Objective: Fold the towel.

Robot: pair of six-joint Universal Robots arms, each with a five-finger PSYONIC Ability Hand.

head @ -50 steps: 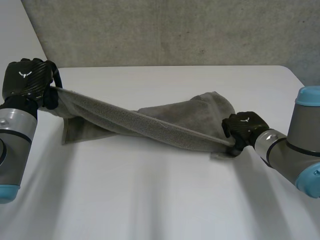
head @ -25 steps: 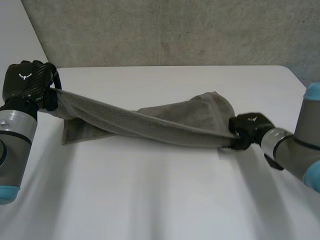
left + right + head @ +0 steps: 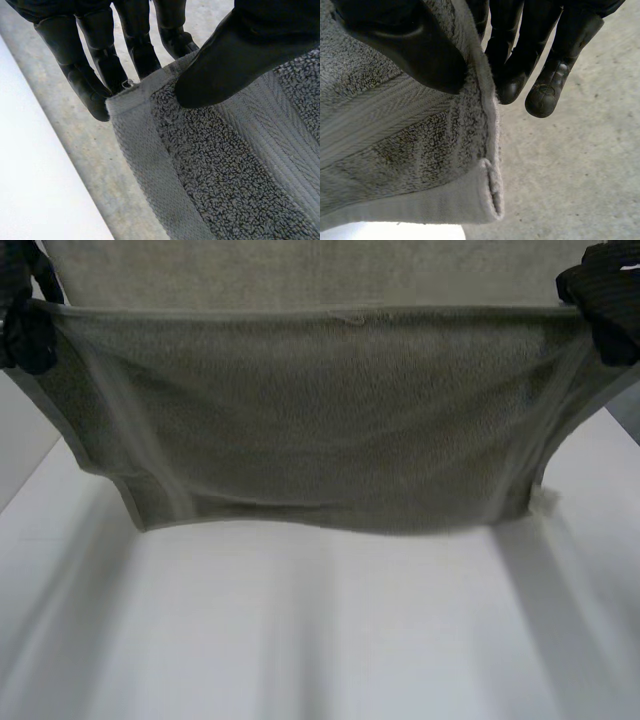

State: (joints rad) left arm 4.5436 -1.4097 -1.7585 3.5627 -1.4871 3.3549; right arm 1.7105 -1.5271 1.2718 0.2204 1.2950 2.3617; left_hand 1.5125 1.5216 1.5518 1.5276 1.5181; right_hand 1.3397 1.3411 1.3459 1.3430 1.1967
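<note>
Towel: stretched wide above desk, upper corners pinched thumb-to-fingers by left hand and right hand. Lower both evenly, laying hem down straight.

A smooth white table spreads across the lower head view, crossed by soft, pale streaks of shadow under even light. In both wrist views a mottled grey concrete surface lies behind, bordered by a plain white band.
</note>
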